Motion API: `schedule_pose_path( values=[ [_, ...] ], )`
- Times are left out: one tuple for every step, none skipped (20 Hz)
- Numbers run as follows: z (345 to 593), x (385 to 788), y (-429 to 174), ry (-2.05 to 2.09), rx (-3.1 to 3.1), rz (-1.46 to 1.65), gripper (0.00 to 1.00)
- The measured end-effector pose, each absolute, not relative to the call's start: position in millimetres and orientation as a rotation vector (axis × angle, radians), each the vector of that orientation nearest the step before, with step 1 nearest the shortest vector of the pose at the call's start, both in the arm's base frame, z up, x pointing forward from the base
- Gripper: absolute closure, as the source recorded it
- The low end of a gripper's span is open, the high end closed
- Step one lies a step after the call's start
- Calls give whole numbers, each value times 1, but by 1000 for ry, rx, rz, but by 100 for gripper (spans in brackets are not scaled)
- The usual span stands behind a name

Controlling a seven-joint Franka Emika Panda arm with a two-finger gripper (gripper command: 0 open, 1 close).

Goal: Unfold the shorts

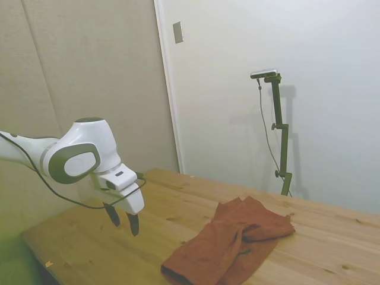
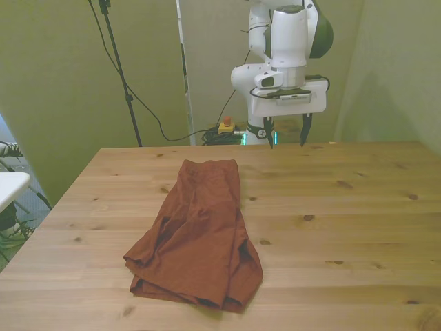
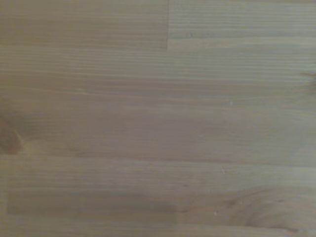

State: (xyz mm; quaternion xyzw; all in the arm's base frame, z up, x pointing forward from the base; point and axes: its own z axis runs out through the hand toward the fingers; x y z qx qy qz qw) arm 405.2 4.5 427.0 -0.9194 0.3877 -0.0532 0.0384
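Jaws: the jaws (image 2: 284, 132) hung released and empty above the desk's (image 2: 358, 207) far edge, well apart from the shorts (image 2: 200, 234).
Shorts: lay folded and bunched at the desk's middle, toward the front view's left; layers doubled at the near end.
Risk: a pinch through both layers would likely drag the whole bundle instead of opening it; a shallow grip could slip off the soft fabric.
Wrist view: showed only bare wood (image 3: 158, 118).
Obstructions: nothing stood between jaws and shorts.
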Motion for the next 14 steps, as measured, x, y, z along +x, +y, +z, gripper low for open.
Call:
schedule_pose_path(
  values=[
    [428,406,5,1190,-2821,-167,0],
    [427,406,4,1199,-2823,-166,0],
    [427,406,2,1204,-2822,-166,0],
    [429,405,-6,1225,-2814,-165,0],
    [432,404,-19,1254,-2808,-167,0],
    [436,403,-37,1291,-2791,-173,0],
    [441,402,-59,1334,-2765,-177,0],
    [447,400,-83,1372,-2736,-181,0],
    [451,398,-110,1402,-2706,-178,0],
    [454,394,-139,1420,-2682,-177,0],
    [455,392,-166,1437,-2658,-170,0],
    [454,389,-193,1455,-2625,-159,0],
    [452,389,-218,1458,-2586,-154,0],
    [448,391,-241,1444,-2547,-151,0]
  ],
)
